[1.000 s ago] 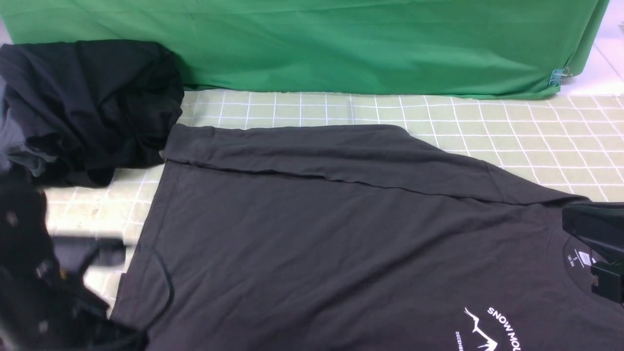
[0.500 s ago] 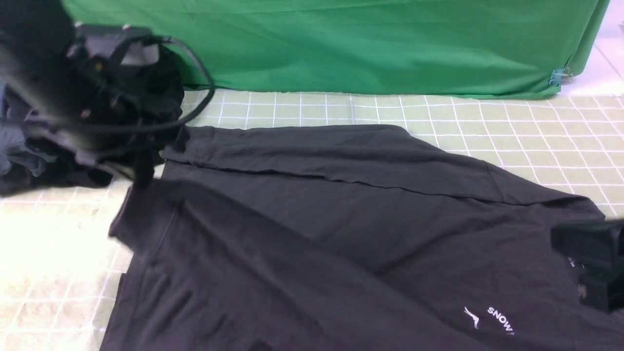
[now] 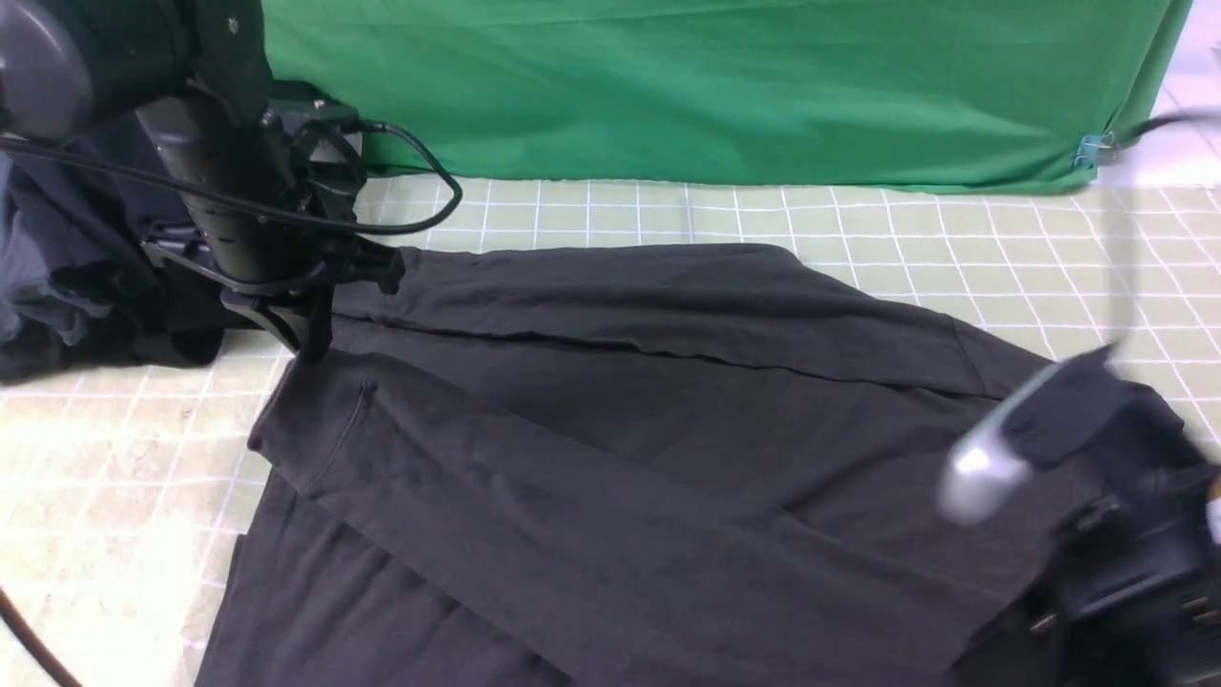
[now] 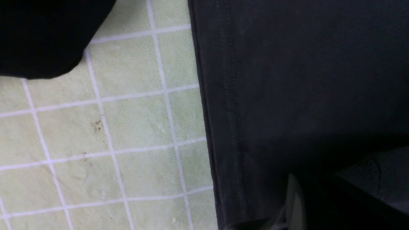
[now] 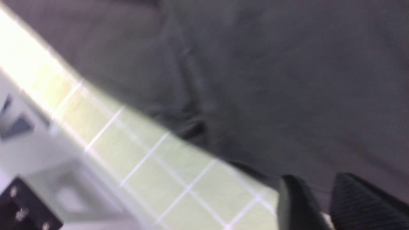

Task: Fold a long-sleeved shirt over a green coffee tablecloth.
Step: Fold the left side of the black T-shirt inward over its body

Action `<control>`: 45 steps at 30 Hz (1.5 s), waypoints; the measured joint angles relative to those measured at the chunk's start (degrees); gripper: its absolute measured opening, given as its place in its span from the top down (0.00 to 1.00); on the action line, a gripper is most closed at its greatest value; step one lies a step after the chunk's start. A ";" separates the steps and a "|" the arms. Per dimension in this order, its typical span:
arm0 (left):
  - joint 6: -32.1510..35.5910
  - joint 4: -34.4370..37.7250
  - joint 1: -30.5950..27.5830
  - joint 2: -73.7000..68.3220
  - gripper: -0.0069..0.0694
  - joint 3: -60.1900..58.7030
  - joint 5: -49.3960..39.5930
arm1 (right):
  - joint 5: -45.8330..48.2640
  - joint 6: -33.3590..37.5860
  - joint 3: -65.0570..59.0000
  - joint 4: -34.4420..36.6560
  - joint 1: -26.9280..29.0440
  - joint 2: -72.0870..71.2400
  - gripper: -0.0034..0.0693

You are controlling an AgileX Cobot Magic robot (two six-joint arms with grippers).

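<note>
Charcoal long-sleeved shirt [image 3: 668,429] on green coffee tablecloth [image 3: 954,248], grid showing beyond hem and far edge. My left hand [image 3: 310,348] pinches the folded edge; right hand [image 5: 319,188] blurred, slightly parted.

Backdrop: plain saturated green fabric [image 3: 725,95] hung across the far side, w/ soft creases, lower edge reaching the work surface. 1 small blue-green clip [image 3: 1087,150] pinched its bottom right corner. Past that corner a white surface [image 3: 1192,160] showed, floor or wall, couldn't tell. A heap of dark garments [image 3: 57,305] lay far left, in front of the fabric. Strong light bleached the near-left area almost white. Right wrist view: blurred pale grey surface [image 5: 48,166] beyond the table edge.
</note>
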State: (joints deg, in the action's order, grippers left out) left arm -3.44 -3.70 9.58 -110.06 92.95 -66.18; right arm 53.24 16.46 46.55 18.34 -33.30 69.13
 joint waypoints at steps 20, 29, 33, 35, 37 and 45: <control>-0.74 0.40 0.00 -0.30 0.90 0.00 -0.60 | -10.76 -11.41 0.00 -12.92 -19.17 21.87 0.47; -0.83 2.39 0.00 -0.30 0.90 0.00 -1.28 | -6.71 -14.00 0.06 -13.44 -19.49 21.93 0.93; -0.73 3.06 0.00 -0.30 0.90 0.00 -2.58 | -4.48 -16.46 0.06 -13.68 -21.55 21.93 0.93; -0.72 3.11 0.00 -0.30 0.90 0.00 -3.24 | -3.62 -17.54 0.06 -13.73 -23.38 21.88 0.93; -0.67 3.11 0.00 -0.30 0.90 0.00 -3.38 | -3.18 -18.78 0.06 -13.80 -24.64 21.75 0.93; -0.53 2.98 0.00 -0.30 0.90 0.00 -3.73 | -1.47 -23.69 0.06 -13.99 -27.62 18.94 0.93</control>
State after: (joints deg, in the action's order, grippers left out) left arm -3.98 -0.72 9.58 -110.36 92.95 -69.91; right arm 51.77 -7.23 46.61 4.35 -60.93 88.07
